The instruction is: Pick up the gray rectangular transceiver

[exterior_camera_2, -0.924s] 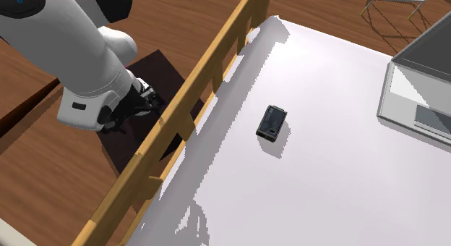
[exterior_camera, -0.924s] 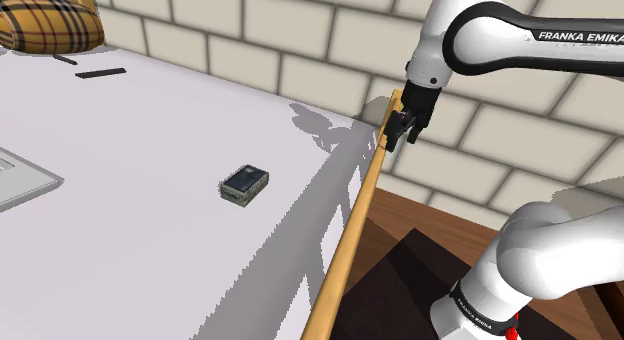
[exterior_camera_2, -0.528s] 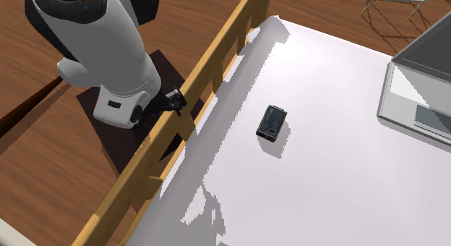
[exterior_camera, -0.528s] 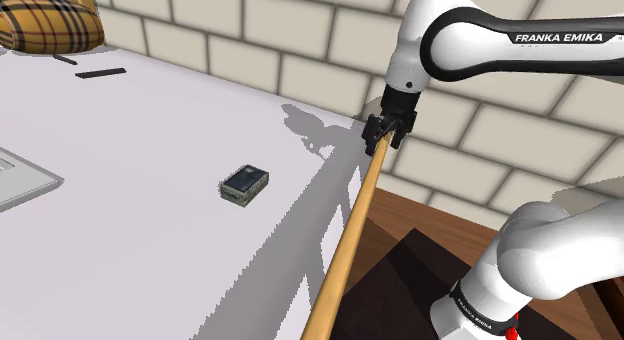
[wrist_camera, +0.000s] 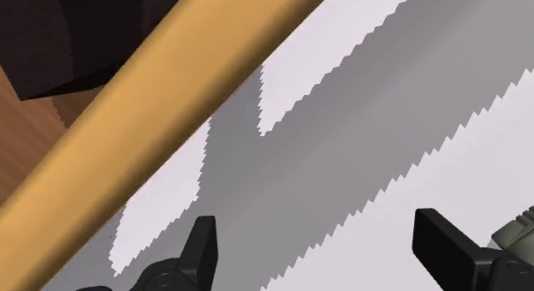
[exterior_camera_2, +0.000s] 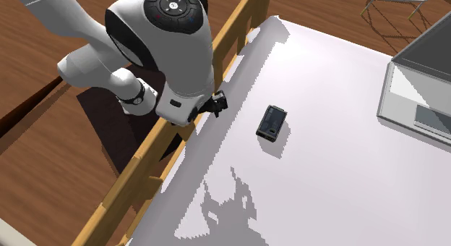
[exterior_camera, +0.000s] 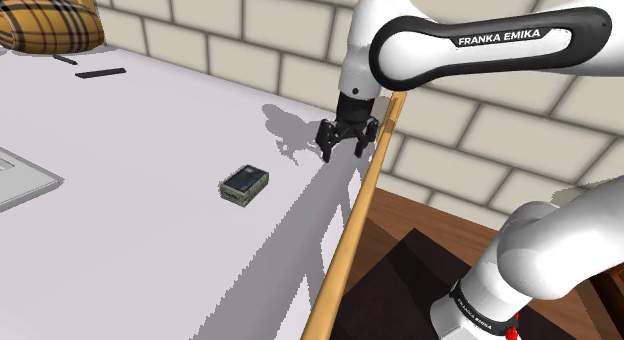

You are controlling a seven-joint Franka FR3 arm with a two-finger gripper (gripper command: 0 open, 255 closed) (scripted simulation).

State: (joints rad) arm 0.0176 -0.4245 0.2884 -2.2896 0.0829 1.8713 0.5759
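The transceiver (exterior_camera: 244, 184) is a small dark grey rectangular box lying flat on the white surface (exterior_camera: 120, 218); from the other side it shows as a dark slab (exterior_camera_2: 272, 122) with a lighter face. My black gripper (exterior_camera: 346, 145) hangs open above the surface's edge, just inside the wooden rail (exterior_camera: 360, 218), well to the shoulder view's right of the transceiver and apart from it. In the wrist view the two fingers (wrist_camera: 201, 245) stand wide apart over the shaded white surface, and a grey-green corner of the transceiver (wrist_camera: 519, 231) peeks in beside one finger.
A wooden rail (exterior_camera_2: 188, 114) runs along the surface's edge over a wood floor. A laptop (exterior_camera_2: 423, 85) lies at the second exterior view's right. A plaid cushion (exterior_camera: 45, 26) and a flat black strip (exterior_camera: 100, 73) sit at the far end. A block wall (exterior_camera: 300, 38) stands behind.
The arm has swung from outside the wooden rail to over the white surface, carrying the gripper toward the transceiver. The transceiver has not moved.
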